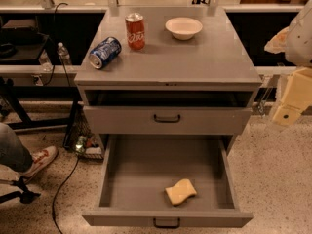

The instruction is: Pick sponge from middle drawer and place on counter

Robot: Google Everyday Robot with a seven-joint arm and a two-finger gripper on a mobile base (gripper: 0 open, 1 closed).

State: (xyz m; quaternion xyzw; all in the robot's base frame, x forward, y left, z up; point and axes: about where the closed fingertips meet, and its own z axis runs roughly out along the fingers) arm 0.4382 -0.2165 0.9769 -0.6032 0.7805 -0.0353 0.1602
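The pale-yellow sponge [181,191] lies flat on the floor of the pulled-out middle drawer [146,165], toward its front right. The drawer's dark pull handle [166,222] faces me at the bottom. The grey counter [195,57] tops the cabinet above it. My gripper [288,112], cream-coloured, hangs at the far right edge of the view, beside the cabinet at about the height of the upper drawer front. It is well above and to the right of the sponge and holds nothing that I can see.
On the counter a red soda can [135,30] stands upright, a blue can [105,52] lies on its side, and a white bowl [184,27] sits at the back. A closed drawer front [166,118] sits above the open one. A person's shoe [41,159] and cables are on the floor at the left.
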